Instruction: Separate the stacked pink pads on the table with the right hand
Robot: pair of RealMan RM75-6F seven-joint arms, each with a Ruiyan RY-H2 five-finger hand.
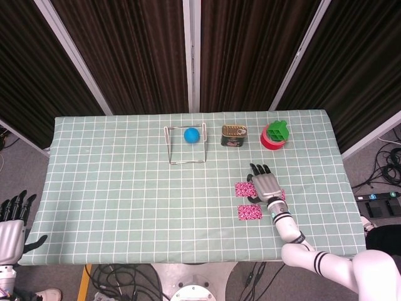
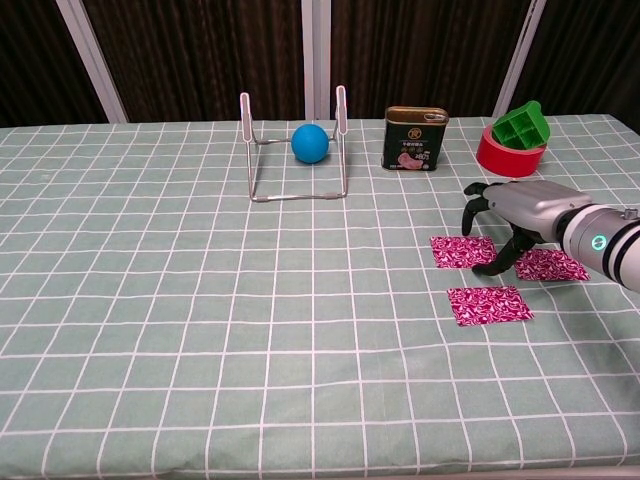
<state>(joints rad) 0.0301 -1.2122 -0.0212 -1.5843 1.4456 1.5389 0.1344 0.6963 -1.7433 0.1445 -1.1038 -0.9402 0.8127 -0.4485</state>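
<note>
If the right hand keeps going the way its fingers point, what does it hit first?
Probably the can: the right hand points up the table, slightly left, with bare cloth between. The red tape roll lies off to the right. Depth is unclear.

Right hand (image 2: pixel 520 212) hovers over three separated pink pads (image 2: pixel 489 305), fingers (image 2: pixel 500 262) curled down.

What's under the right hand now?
The right hand hovers with fingers spread over two pink pads: the left pad and the right pad. The cloth between them is covered in the head view.
</note>
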